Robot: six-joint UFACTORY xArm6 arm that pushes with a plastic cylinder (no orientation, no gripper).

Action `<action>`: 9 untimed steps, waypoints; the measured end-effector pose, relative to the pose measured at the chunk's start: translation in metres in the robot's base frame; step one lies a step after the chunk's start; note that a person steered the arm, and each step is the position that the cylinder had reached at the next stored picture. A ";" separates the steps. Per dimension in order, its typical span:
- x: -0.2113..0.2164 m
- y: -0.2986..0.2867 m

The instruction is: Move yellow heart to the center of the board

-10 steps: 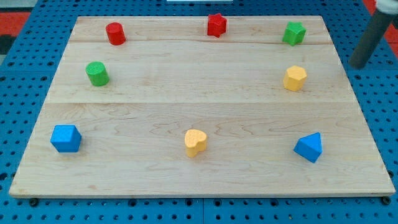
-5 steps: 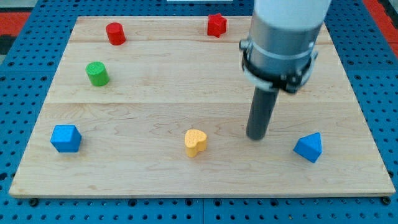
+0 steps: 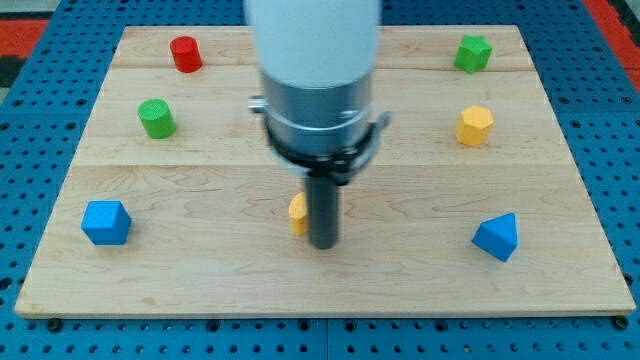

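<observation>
The yellow heart (image 3: 298,213) lies on the wooden board (image 3: 200,260) a little below its middle, mostly hidden behind my rod. My tip (image 3: 323,244) rests on the board at the heart's lower right side, touching or nearly touching it. The arm's grey and white body covers the board's upper middle.
A red cylinder (image 3: 185,53) and a green block (image 3: 472,52) sit along the view's top. A green cylinder (image 3: 156,118) is at the left, a yellow hexagonal block (image 3: 474,126) at the right. A blue block (image 3: 106,222) is at bottom left, a blue pyramid-like block (image 3: 497,237) at bottom right.
My rod has swept from the view's right edge leftward across the board to the yellow heart. The heart has shifted slightly up and left. The red star is now hidden behind the arm.
</observation>
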State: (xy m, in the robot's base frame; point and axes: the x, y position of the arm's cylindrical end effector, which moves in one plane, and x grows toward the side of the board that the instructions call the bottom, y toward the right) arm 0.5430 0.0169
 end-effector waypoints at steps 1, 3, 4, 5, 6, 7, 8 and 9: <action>-0.015 0.007; 0.001 -0.017; 0.008 -0.064; -0.033 -0.067; -0.044 -0.032; -0.073 -0.060; -0.071 -0.100; -0.053 -0.148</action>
State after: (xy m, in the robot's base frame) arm 0.4898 -0.1312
